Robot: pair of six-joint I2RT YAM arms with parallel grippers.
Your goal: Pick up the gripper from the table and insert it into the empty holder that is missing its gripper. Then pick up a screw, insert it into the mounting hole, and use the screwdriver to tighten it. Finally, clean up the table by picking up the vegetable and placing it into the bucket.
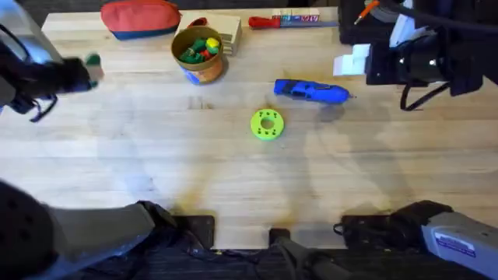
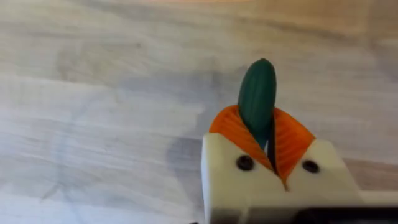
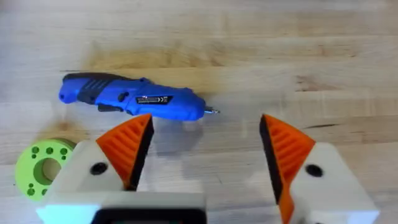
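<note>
Where orange ribbed pads pinch, the vegetable – smooth, oval.

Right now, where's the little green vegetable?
The vegetable is pinched in the left gripper, sticking out past its orange tips. In the overhead view it is at the table's far left, above the wood, left of the bucket.

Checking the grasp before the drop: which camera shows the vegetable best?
The left wrist view: the vegetable stands large and dark green, pinched between the left hand's orange pads. The overhead view gives just a small green speck at the left hand, left of the bucket.
</note>
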